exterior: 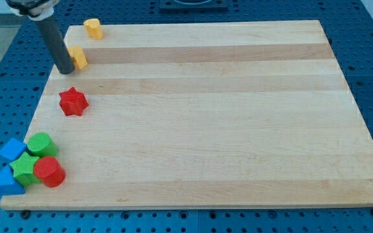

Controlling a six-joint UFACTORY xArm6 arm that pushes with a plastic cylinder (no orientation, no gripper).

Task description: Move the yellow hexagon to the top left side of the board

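The yellow hexagon (pixel 78 57) lies near the board's left edge, in the upper left part. My tip (pixel 65 68) rests on the board right against the hexagon's left side, slightly below it. A second yellow block, heart-like in shape (pixel 94 28), sits at the board's top left corner, above and to the right of the hexagon.
A red star (pixel 72 101) lies below the tip near the left edge. At the bottom left corner sit a green cylinder (pixel 42 145), a green star (pixel 24 167), a red cylinder (pixel 48 172), a blue block (pixel 11 150) and a blue triangle (pixel 6 181).
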